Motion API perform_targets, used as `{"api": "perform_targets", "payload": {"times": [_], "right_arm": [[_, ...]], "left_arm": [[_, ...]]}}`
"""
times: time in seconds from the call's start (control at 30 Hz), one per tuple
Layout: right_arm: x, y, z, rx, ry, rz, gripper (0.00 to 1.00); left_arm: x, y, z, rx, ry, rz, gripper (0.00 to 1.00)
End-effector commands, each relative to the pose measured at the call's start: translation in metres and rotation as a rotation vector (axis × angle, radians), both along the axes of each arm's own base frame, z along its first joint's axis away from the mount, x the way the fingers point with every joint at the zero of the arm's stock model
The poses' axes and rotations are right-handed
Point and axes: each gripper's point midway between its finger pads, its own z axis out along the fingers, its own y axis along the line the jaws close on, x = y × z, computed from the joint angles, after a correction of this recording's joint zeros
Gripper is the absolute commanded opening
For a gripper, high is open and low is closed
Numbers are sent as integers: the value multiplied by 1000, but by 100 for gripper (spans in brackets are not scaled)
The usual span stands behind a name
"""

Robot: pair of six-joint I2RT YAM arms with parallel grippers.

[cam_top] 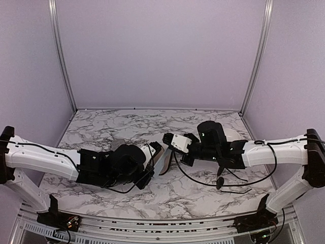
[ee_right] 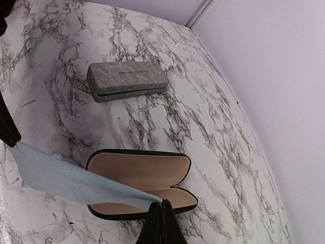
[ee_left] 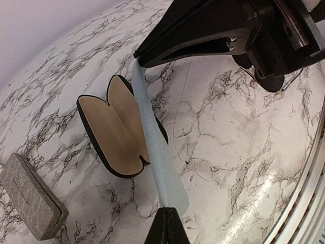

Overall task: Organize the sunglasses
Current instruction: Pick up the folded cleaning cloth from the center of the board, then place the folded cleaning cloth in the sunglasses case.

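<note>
Left hand (ee_left: 165,218) and right hand (ee_right: 158,213) pinch blue cloth (ee_left: 155,147) ends, stretched taut. Likely to line open case (ee_left: 109,129) below.

A light blue cloth (ee_left: 155,152) stretches between the left gripper (ee_left: 165,223), pinched tight on its near end at the bottom edge, and the right gripper (ee_left: 138,55), clamped on its far end at the top. Below it on the marble table (ee_left: 228,152) lies an open black case (ee_left: 109,132) with tan lining, and the cloth crosses the case's right side. A closed grey case (ee_left: 30,195) sits apart at lower left.
</note>
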Motion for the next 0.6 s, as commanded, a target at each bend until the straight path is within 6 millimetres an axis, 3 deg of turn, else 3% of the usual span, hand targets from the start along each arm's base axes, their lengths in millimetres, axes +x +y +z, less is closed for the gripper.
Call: {"api": "perform_targets", "payload": {"times": [0.0,0.13,0.23,0.57], "right_arm": [[32,-1,18,15,-60,-22,0],[47,6,14,-1,-61,-12,0],[71,0,10,-15,-67,-39,0],[106,8,-28,-76,-4,-13,0]], "left_arm": [[20,-3,0,40,-6,71,0],[35,-8,0,67,-25,120,0],[47,-12,-4,86,-28,152,0],[67,-28,-13,133,-41,183,0]]}}
